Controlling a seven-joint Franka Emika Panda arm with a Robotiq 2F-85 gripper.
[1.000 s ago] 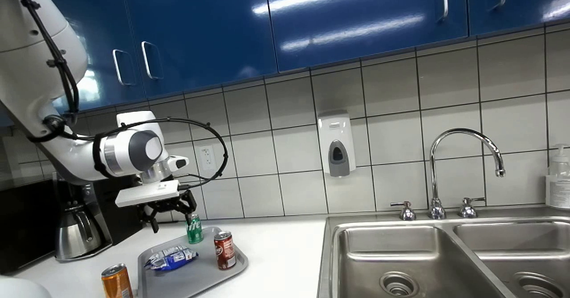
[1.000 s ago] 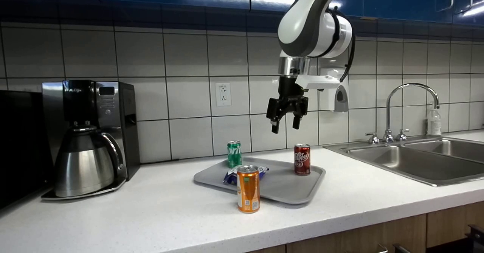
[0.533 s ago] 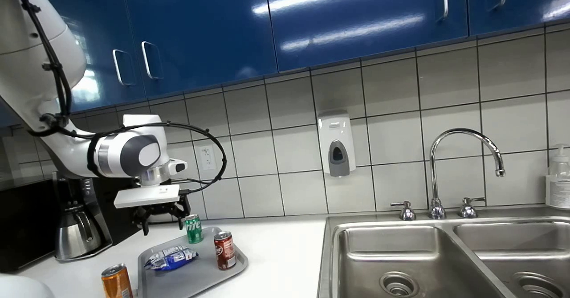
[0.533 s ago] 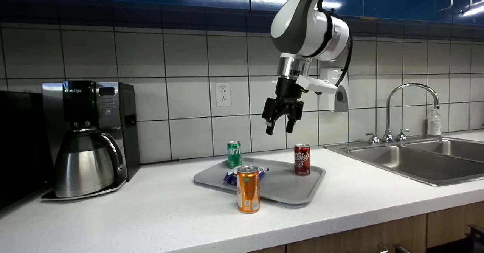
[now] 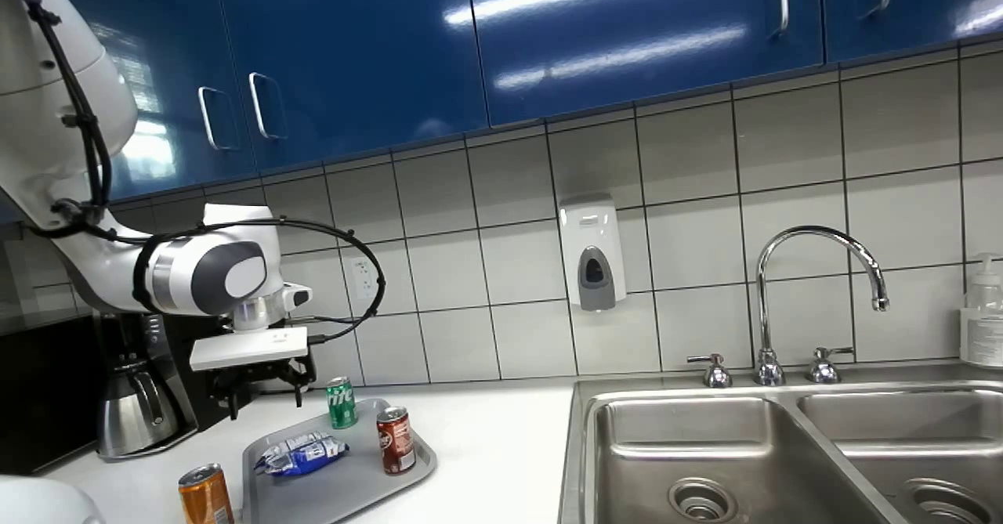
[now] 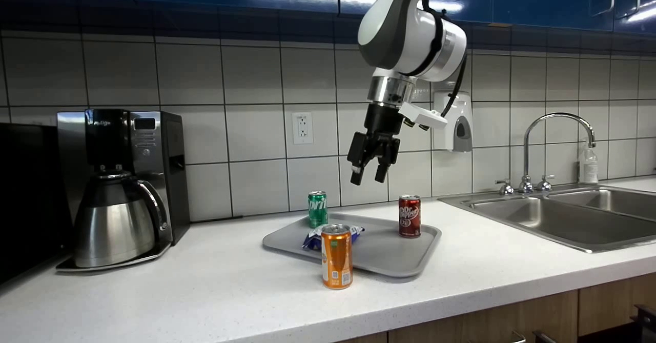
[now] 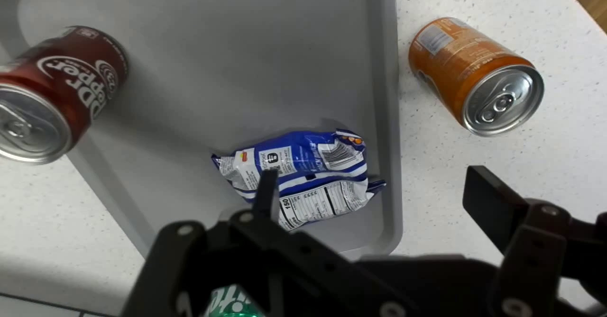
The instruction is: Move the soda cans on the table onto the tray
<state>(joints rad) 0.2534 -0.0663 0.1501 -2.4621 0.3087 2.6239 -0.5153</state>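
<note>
- Your green can [image 6: 318,210] stands upright on the tray [image 6: 387,257], in the part nearest the back edge of the tabletop [image 6: 205,291], by the tiled wall [image 6: 253,79]. I would count that one as done.
- Your red can [image 6: 409,217] also stands upright on the tray, towards the tabletop's edge along the sink [image 5: 580,446], well apart from the green one. Count it as done too.
- Your orange can [image 6: 336,261] is what is left. It stands upright on the bare tabletop, between the tray and the tabletop's front edge above the wooden cabinets [image 6: 482,312]. The wrist view shows a narrow strip of tabletop between its base and the tray, so it is just beside the tray, off it.
- Your end effector [image 6: 368,177] is empty: the fingers [image 7: 488,208] are spread, with nothing held. It hangs above the tabletop, apart from every can, so the last pick is not yet made.
- By my reading, you are about two thirds through. You would need to reach towards the front edge, take the orange can, lift it over the rim and set it on the bare stretch of tray, clear of the blue snack packet [image 7: 313,165].
</note>
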